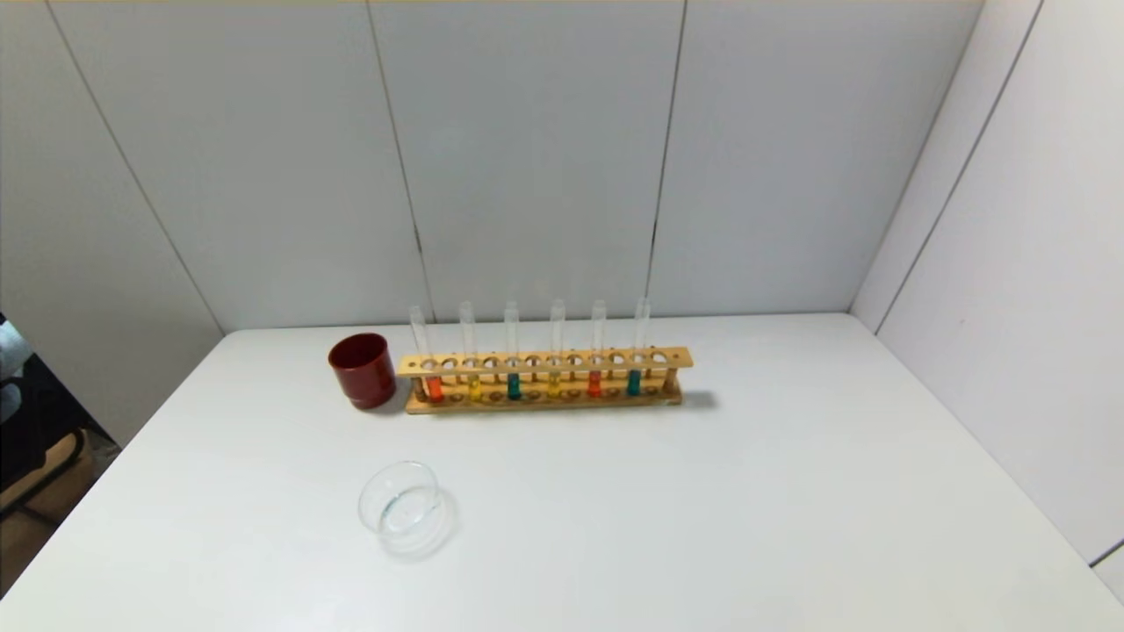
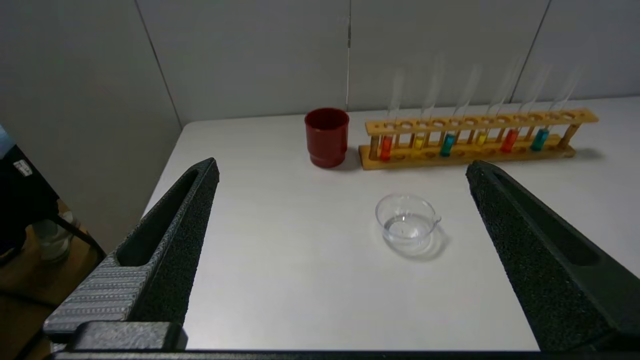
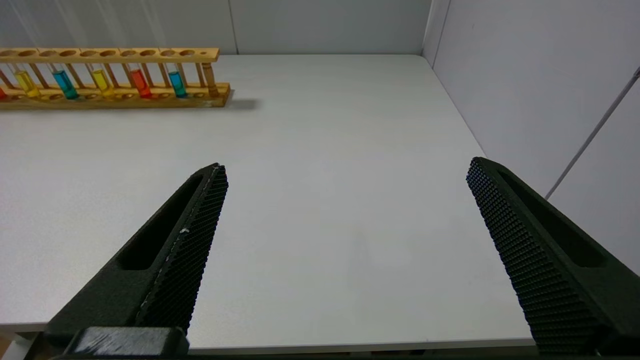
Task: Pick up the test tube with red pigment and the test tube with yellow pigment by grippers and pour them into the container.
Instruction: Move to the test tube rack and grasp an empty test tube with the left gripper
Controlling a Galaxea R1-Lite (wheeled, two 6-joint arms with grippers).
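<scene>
Both tubes are seated upright in the wooden rack (image 1: 544, 379): the test tube with red pigment (image 1: 432, 373) at its left end, the test tube with yellow pigment (image 1: 472, 376) just beside. The container (image 2: 406, 222) is seen on the table (image 1: 702, 509) between the spread jaws of the left gripper (image 2: 342, 172), well beyond them. The right gripper (image 3: 345, 170) is likewise held open, with nothing between its jaws.

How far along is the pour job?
Nothing is done: the container holds no colour, and the red tube and yellow tube stand in the rack. Nothing is in hand: left gripper and right gripper are open. Both picks and pours remain.
</scene>
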